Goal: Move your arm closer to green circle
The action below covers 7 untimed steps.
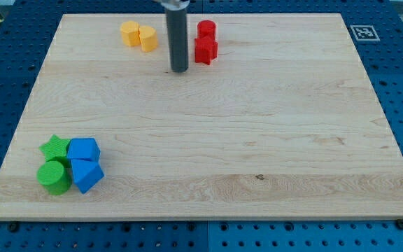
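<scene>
The green circle (53, 176), a short green cylinder, stands near the board's bottom left corner. It touches a green star (55, 148) above it and a blue block (86, 174) to its right. Another blue block (83, 149) sits above that one. My tip (180, 70) rests on the board near the view's top, far up and to the right of the green circle. The dark rod rises from it out of the view's top.
Two yellow blocks (130, 32) (147, 38) sit left of the rod. A red cylinder (206, 29) and a red block (206, 50) sit just right of it. A marker tag (362, 32) lies beyond the board's top right corner.
</scene>
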### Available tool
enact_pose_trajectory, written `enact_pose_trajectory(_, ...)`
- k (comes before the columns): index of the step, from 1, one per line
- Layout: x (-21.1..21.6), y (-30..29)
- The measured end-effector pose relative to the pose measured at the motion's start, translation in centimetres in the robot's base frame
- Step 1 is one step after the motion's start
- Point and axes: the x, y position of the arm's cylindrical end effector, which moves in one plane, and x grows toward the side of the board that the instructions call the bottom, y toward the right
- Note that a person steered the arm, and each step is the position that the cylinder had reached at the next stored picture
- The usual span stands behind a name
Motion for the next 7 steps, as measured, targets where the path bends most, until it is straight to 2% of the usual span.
enact_pose_trajectory(1, 4.1, -3.1)
enact_pose_trajectory(4, 15.6, -4.9)
enact_pose_trajectory(6, 25.1, -6.9)
enact_pose_trajectory(7, 25.1, -9.5)
